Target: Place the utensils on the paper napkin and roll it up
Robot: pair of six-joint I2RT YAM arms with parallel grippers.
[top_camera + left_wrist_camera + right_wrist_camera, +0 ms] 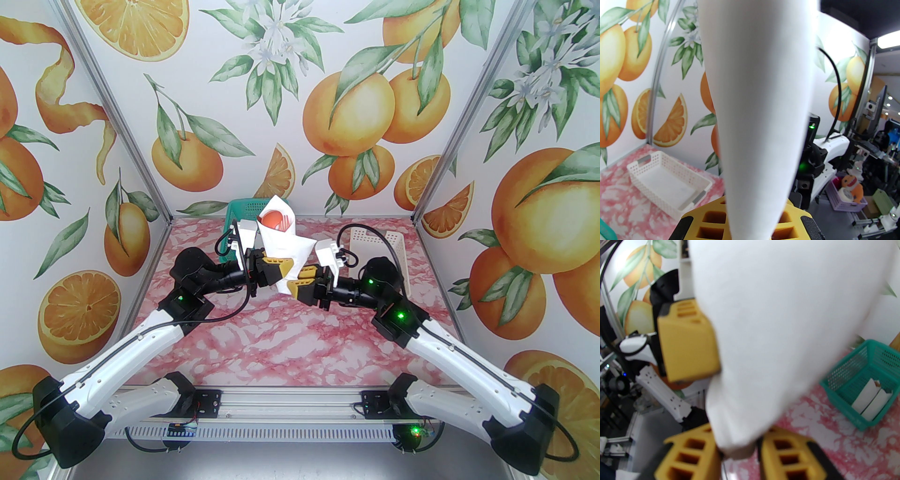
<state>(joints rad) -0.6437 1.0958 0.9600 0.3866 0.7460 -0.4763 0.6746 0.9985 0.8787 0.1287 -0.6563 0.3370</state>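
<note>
- The paper napkin [284, 251] is off the desk [281, 337]. It is wound into a cone and held up at the middle of the top view, narrow end down and open mouth up.
- The utensils [275, 220] sit inside that mouth. Orange shapes show there, a round spoon bowl among them. I cannot make out the knife.
- The left claw [274, 272] is clamped on the lower part of the cone. In its wrist view the white roll rises from between the yellow fingers [710, 220] at the bottom edge.
- The right claw [303, 282] meets the cone's tip from the right of centre. In its blurred wrist view the tip lies between the yellow fingers [693, 451], but whether they pinch it or stand just off it, I cannot tell.
- Step in hand, as I judge it: loading and rolling look done, and the two claws are handling the finished roll in the air.
- The green basket [857, 380] at centre right of the right wrist view holds two wrapped bundles [869, 399]. A white basket [668, 182] stands at lower left of the left wrist view.
- The next move probably calls for one firm hold low on the overlap, so the paper does not spring open, and for keeping the mouth up so nothing slides out.
</note>
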